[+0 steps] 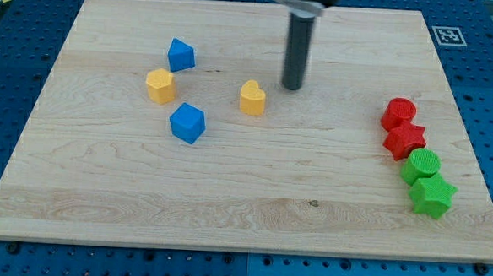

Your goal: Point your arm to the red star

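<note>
The only marking is a small black-and-white square tag on the blue table, just outside the board's top right corner, well to the right of the tip and above it; it carries a pattern, not readable words.

From the view's left: a yellow hexagonal block sits well left of the tip at about its height. A blue block, roughly pentagonal, lies just above and right of it, near but apart. A blue cube rests lower, left of and below the tip. A yellow heart-shaped block stands just left of and slightly below the tip, close but not touching.

The rod comes down from the view's top, and my tip moves low over bare wood; it has nothing to open or close and touches no block.

Bare board runs from the tip rightward to a cluster near the board's right edge. A red round block heads it. The red star touches it from below, well right of the tip and somewhat lower. A green round block follows, then a green star, each touching the last.

The whole lower strip of the board, below the tip, is bare. Blue perforated table surrounds the board.
</note>
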You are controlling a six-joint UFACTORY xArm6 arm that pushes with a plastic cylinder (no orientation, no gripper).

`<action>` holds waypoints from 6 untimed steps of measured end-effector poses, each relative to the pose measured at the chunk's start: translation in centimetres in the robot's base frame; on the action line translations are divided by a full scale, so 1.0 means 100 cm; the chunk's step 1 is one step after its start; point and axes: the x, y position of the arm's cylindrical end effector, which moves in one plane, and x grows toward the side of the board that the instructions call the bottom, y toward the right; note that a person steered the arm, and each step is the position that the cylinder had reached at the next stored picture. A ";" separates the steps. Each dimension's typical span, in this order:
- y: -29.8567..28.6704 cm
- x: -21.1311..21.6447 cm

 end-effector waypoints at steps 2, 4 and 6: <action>0.165 0.014; 0.247 0.092; 0.206 0.107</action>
